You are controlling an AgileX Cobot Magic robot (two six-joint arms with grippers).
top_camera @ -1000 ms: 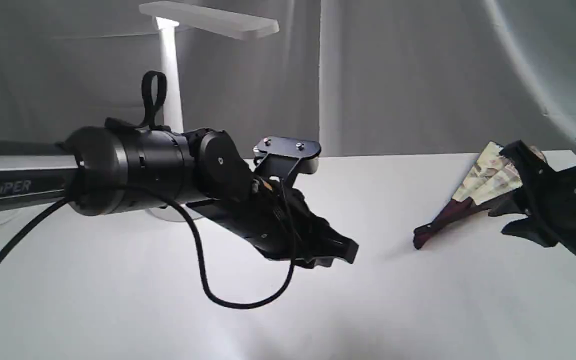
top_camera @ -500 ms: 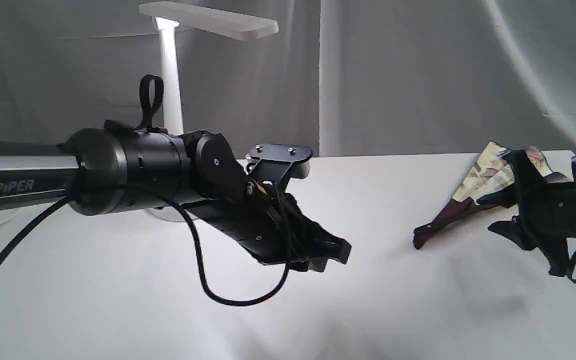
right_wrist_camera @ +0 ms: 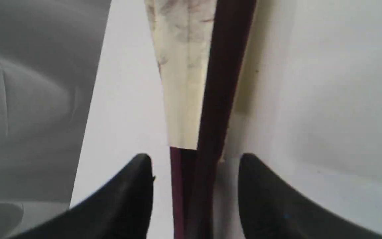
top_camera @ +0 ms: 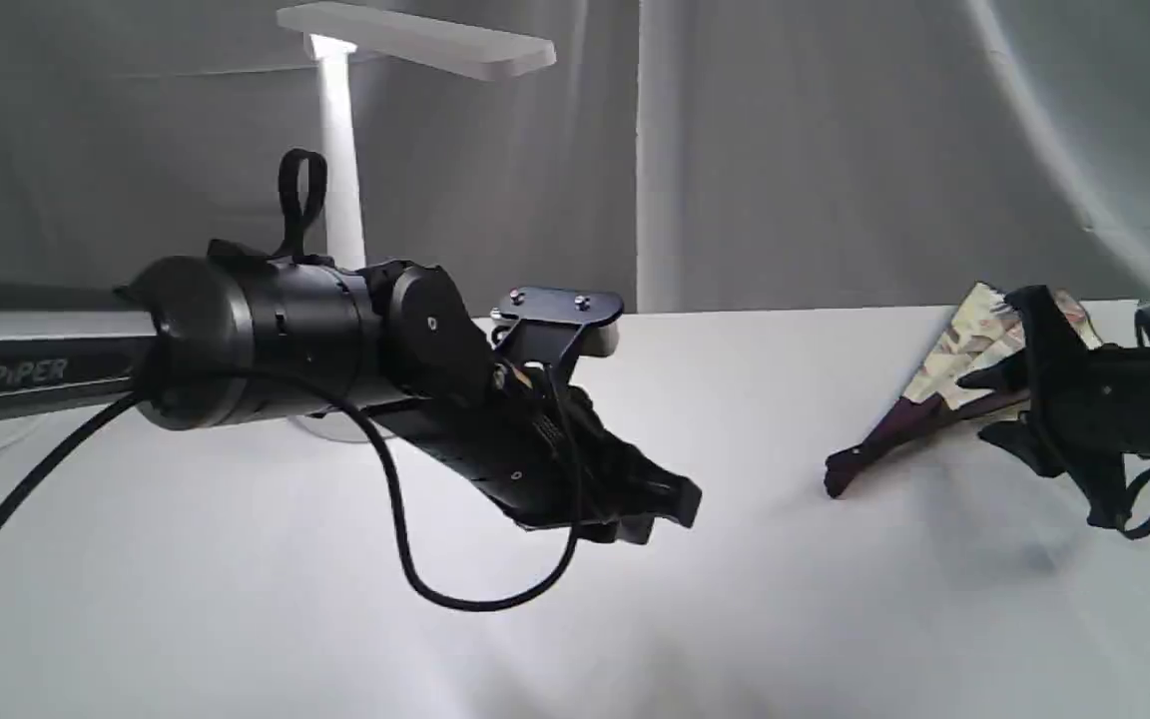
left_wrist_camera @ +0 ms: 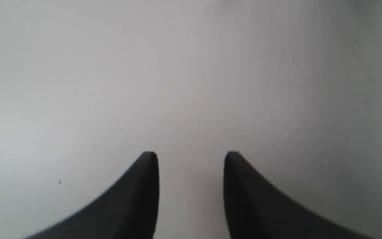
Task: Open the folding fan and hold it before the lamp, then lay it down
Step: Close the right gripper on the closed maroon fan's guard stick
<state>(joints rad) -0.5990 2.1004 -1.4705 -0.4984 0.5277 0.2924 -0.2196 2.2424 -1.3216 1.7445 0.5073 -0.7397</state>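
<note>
The folding fan (top_camera: 942, 371) lies on the white table at the right, only slightly spread, cream paper toward the back and maroon ribs (top_camera: 879, 439) pointing left. My right gripper (top_camera: 989, 407) is open and straddles it. In the right wrist view the maroon guard and cream pleats (right_wrist_camera: 184, 83) run between the two fingertips (right_wrist_camera: 194, 157) with gaps on both sides. The lamp (top_camera: 340, 150) stands at the back left, its bar head (top_camera: 415, 40) lit, its base mostly hidden behind my left arm. My left gripper (top_camera: 673, 504) hangs open over bare table (left_wrist_camera: 191, 156), far from the fan.
Grey cloth (top_camera: 785, 150) hangs behind the table (top_camera: 735, 599). A black cable (top_camera: 405, 559) loops under the left arm. The table's back edge runs just behind the fan.
My right gripper has rolled and dropped around the fan near where ribs meet paper. The left gripper sank slightly, then held still. The fan has not moved.
</note>
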